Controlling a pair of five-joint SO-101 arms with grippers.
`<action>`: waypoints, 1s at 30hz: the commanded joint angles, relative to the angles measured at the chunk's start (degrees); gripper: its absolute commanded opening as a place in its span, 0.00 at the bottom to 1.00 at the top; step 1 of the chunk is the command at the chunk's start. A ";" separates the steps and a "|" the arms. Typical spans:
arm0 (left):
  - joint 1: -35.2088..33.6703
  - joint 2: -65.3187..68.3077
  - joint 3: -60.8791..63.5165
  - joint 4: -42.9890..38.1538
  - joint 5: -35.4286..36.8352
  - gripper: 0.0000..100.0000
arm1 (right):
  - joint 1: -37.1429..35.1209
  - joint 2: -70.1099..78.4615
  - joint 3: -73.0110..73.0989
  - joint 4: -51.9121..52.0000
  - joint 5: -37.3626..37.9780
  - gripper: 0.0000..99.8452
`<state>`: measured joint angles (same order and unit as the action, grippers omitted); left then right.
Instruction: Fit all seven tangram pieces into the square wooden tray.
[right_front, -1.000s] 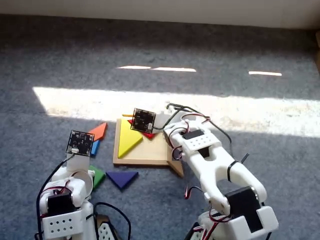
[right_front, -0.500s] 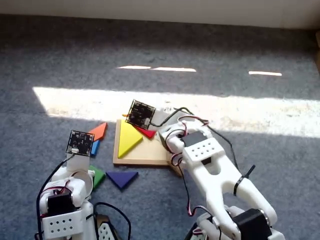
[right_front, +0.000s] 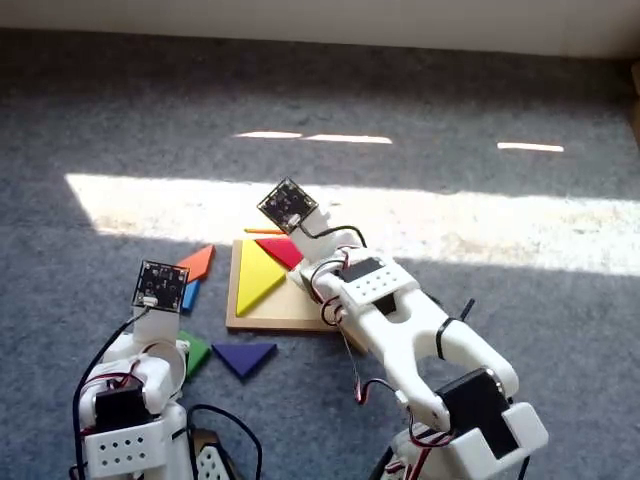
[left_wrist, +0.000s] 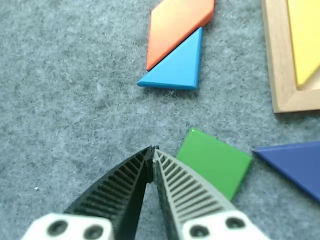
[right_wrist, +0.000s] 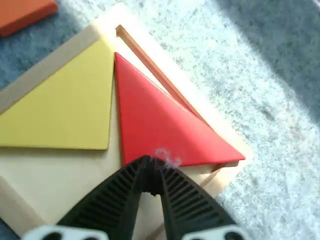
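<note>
Right claw (right_wrist: 150, 172), tips pressed together, hovers at the square corner of the red triangle (right_wrist: 160, 130), which lies in the wooden tray (right_wrist: 47, 72) with its long edge along one rim. The yellow triangle (right_wrist: 65, 110) lies beside it, long edge on the adjoining rim. Left claw (left_wrist: 151, 156), also pressed together, hangs over the grey carpet (left_wrist: 60, 100) just beside the green square (left_wrist: 215, 162).

My arms (right_front: 400, 325) are white plastic, with black motors (right_front: 478, 402), thin black and red cables (right_front: 338, 231), and dark ribbed fingers (right_wrist: 122, 192).
</note>
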<state>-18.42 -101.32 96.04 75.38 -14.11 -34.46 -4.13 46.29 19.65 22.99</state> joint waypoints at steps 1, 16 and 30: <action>-0.66 -1.27 1.19 0.35 0.35 0.01 | -1.80 0.57 -2.68 -1.27 -2.29 0.00; -0.66 -1.27 1.19 0.35 0.35 0.01 | -2.07 -13.41 0.48 1.19 -3.16 0.00; -0.66 -1.27 1.19 0.35 0.35 0.01 | 4.44 -38.55 7.78 37.93 -3.25 0.04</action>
<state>-18.42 -101.32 96.04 75.38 -14.11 -29.36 -40.26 54.55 50.51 20.35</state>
